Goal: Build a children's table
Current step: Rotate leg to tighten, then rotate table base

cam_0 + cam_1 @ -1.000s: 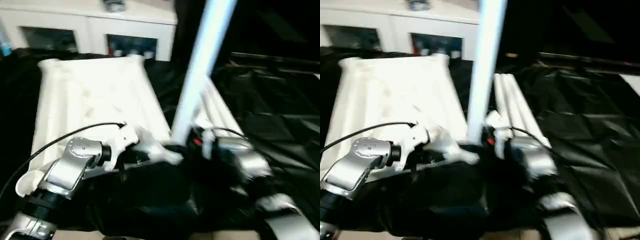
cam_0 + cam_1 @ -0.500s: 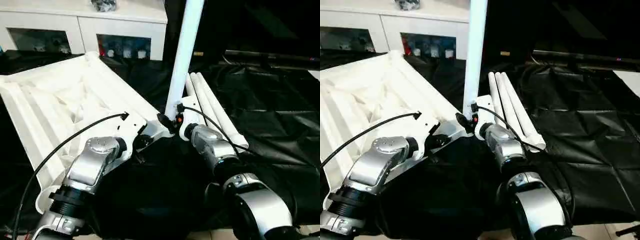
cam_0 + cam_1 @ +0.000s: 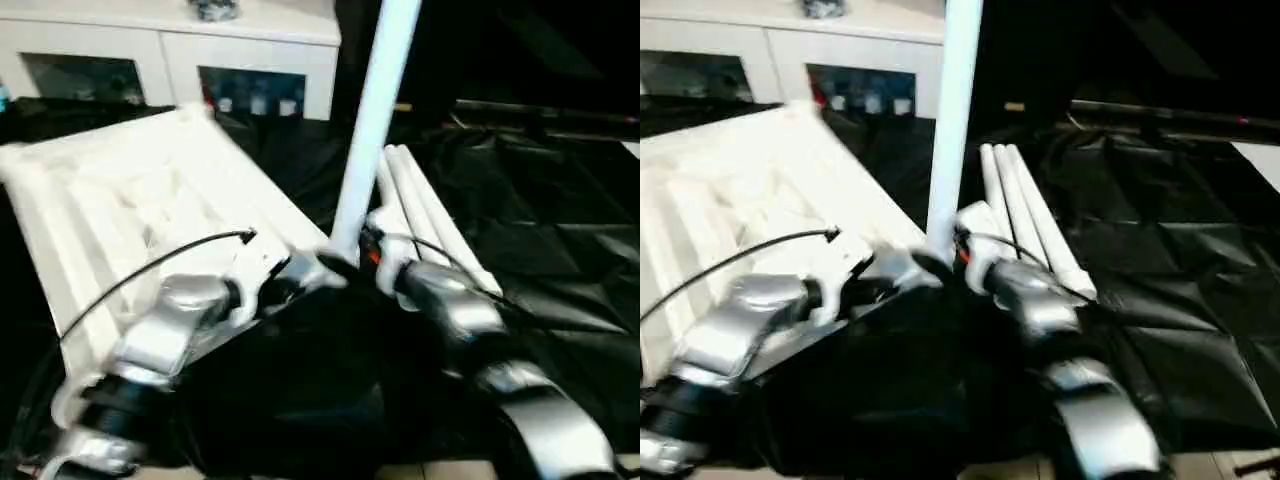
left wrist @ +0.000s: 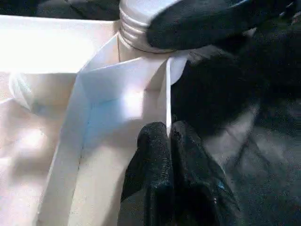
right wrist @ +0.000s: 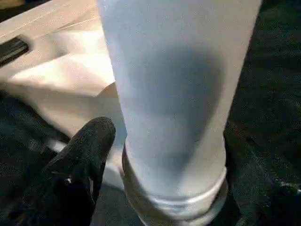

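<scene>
The white table top (image 3: 130, 190) lies upside down on black cloth, ribbed underside up. One white leg (image 3: 375, 110) stands upright in its near right corner socket. My left gripper (image 3: 305, 272) is beside that corner. In the left wrist view it (image 4: 167, 136) is shut on a thin rib of the table top just below the leg's threaded end (image 4: 138, 28). My right gripper (image 3: 358, 255) holds the leg (image 5: 174, 94) at its base, one black finger (image 5: 91, 141) against its side.
Three spare white legs (image 3: 430, 220) lie side by side on the black cloth (image 3: 560, 220) just right of the upright leg. A white cabinet with glass doors (image 3: 180, 50) stands behind the table top.
The table top sits turned at an angle compared with a second ago. The leg stays upright in the corner with both grippers at its base. The head view has shaken and shifted.
</scene>
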Motion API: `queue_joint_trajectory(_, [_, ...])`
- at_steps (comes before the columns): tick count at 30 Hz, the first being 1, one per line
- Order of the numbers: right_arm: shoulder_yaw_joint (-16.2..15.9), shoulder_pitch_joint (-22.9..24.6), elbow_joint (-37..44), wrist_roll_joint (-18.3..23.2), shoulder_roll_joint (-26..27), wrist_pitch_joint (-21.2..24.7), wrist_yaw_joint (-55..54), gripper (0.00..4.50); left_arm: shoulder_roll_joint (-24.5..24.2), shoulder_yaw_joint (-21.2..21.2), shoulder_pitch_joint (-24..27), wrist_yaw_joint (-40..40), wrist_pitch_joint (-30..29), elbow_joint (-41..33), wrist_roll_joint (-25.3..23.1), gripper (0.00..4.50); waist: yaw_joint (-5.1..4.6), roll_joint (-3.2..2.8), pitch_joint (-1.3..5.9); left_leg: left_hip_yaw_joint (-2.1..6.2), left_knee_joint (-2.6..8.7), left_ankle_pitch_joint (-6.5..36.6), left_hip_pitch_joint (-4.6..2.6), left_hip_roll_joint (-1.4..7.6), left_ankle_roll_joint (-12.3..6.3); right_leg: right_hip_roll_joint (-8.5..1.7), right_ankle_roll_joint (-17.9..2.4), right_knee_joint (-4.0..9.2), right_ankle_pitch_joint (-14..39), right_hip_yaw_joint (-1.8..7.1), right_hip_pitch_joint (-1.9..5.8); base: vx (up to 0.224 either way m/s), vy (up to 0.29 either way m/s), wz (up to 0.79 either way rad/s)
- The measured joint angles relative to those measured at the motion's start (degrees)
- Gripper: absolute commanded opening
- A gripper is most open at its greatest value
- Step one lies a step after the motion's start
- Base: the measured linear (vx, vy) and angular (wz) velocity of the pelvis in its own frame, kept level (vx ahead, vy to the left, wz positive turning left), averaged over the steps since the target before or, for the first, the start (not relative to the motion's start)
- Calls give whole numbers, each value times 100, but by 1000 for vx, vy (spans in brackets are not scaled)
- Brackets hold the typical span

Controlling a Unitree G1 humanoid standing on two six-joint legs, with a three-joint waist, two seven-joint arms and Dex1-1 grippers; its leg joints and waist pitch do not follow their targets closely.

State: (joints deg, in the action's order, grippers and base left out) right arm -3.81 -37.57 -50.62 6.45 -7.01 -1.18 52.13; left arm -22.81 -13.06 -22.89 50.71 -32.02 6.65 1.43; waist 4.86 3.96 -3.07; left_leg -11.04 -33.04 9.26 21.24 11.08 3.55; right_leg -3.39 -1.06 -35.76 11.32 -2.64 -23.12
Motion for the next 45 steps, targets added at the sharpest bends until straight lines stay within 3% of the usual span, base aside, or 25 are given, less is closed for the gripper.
queue_joint_trajectory(4, [-176,204,386,12,-328,133,729,365,-228,-48,38,425,142,0,116,0,44,-1,0,0,-4,0,0,0,0,0,0,1,0,2,5,0,0,0])
queue_joint_trajectory(5, [-192,226,454,13,-364,189,828,343,-267,-51,43,508,172,0,119,0,43,0,-1,0,-5,0,0,0,0,0,0,0,0,2,5,0,0,0])
queue_joint_trajectory(15, [-298,360,793,15,-497,430,1185,278,-540,-105,68,959,379,0,162,0,47,0,-1,0,-5,0,0,0,0,0,0,0,0,2,5,0,0,0])
queue_joint_trajectory(28, [-330,404,1005,2,-516,749,1189,272,-494,-37,171,936,440,-20,167,0,50,4,1,0,-6,0,-6,0,0,0,0,-1,0,2,12,0,0,0])
queue_joint_trajectory(32, [-147,321,757,-60,-244,701,454,272,-223,-4,179,438,253,-19,93,0,8,9,4,0,-9,-1,-22,0,2,-1,0,-8,-1,4,20,0,0,0])
queue_joint_trajectory(37, [188,-106,27,-131,343,576,-1067,272,416,139,54,-553,-196,41,-188,0,-134,8,6,3,-8,-1,-31,0,3,0,11,-10,-1,2,13,0,0,0])
queue_joint_trajectory(45, [584,-703,-811,-72,938,411,-2804,272,1216,315,-174,-1744,-740,187,-387,0,-159,9,7,2,-12,-1,-20,0,3,0,9,-8,-7,4,5,0,0,0])
